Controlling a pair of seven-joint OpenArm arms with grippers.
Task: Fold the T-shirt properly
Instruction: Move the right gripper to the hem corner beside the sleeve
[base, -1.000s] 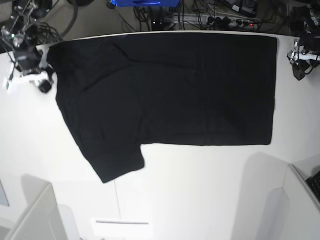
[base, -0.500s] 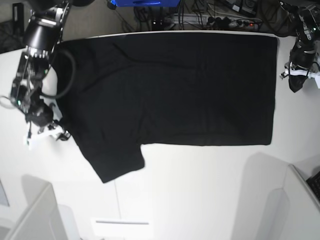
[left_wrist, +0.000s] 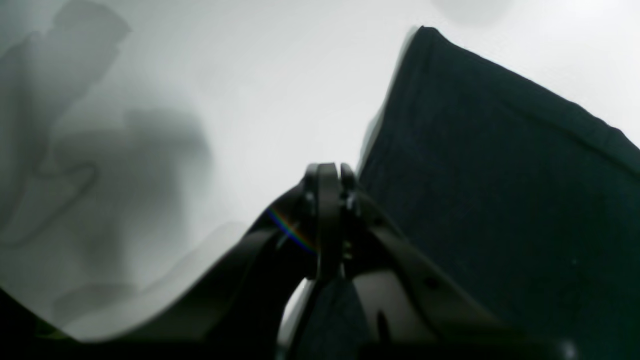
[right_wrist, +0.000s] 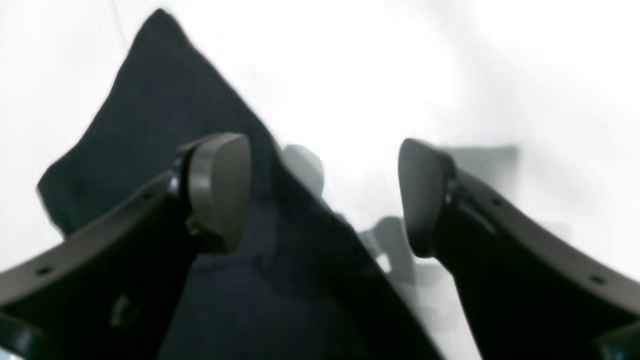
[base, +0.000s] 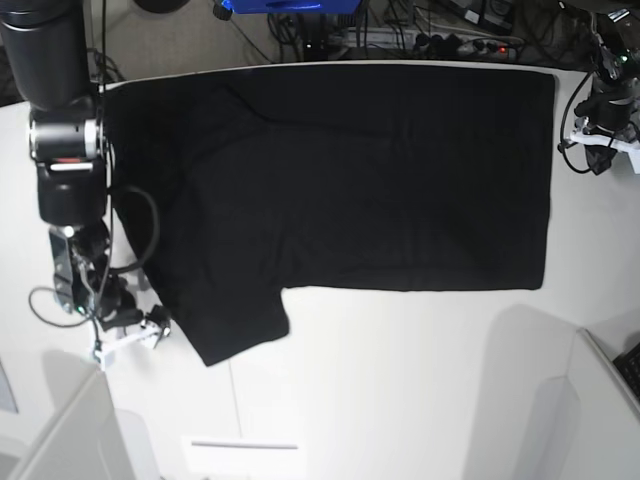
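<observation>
The black T-shirt lies spread flat on the white table, plain side up, with one short sleeve sticking out at the lower left. My right gripper is open, low beside that sleeve's left edge. In the right wrist view its jaws straddle the sleeve's edge, with the left finger over the black cloth and the other over bare table. My left gripper is shut and empty off the shirt's right edge. In the left wrist view its tips sit beside the cloth.
Cables and a power strip run behind the table's far edge, next to a blue object. Grey partition panels stand at the lower left and lower right corners. A loose cable from the right arm hangs over the shirt's left side.
My right gripper has travelled down along the shirt's left edge, from the shoulder to the sleeve. My left gripper has shifted a little, staying off the shirt's right edge.
</observation>
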